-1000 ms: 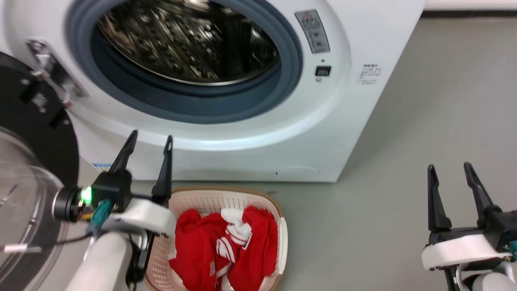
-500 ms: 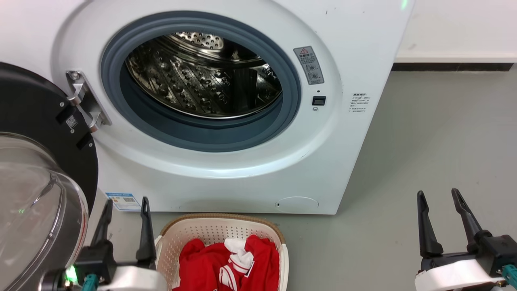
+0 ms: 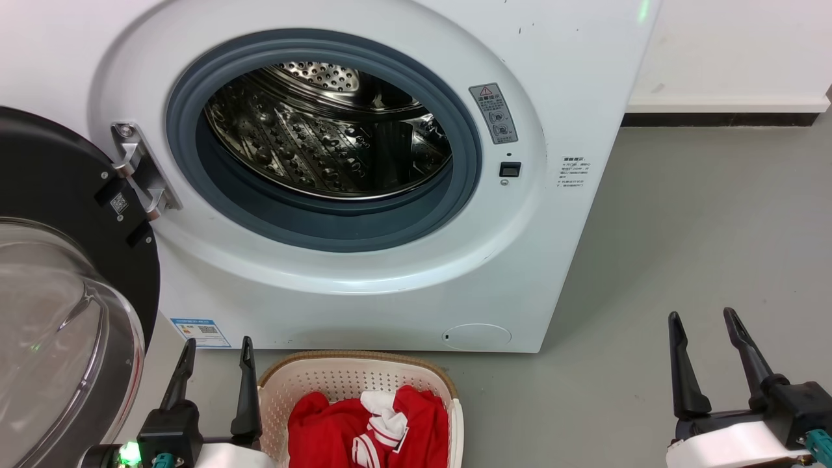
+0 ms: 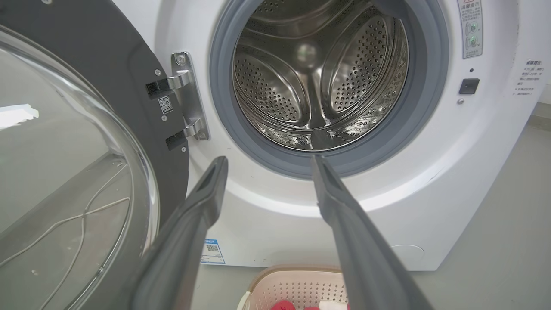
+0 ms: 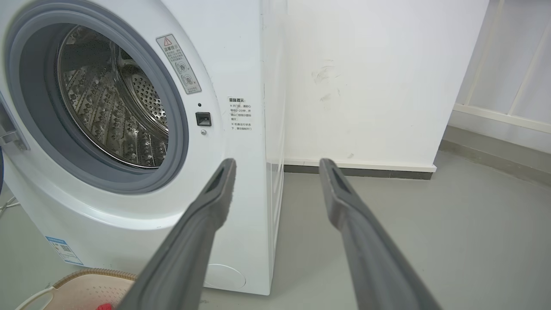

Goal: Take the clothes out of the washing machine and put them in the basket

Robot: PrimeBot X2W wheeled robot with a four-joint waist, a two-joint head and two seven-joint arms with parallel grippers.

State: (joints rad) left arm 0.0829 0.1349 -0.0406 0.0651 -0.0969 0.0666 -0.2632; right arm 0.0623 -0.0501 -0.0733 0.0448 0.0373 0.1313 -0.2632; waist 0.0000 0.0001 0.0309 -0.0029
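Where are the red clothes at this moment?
In the head view the clothes lie inside the basket at the bottom centre, just in front of the washing machine and to the right of the left gripper.

A smooth grey floor (image 5: 430, 241) lies below and ahead of the right hand (image 5: 277, 161). Straight beyond its fingertips stands a white wall (image 5: 379, 51) with faint scuff marks (image 5: 323, 77), and a dark skirting strip (image 5: 357, 172) runs along its foot. Further right of the hand is a pale panelled surface (image 5: 508, 64) crossed by thin rails.
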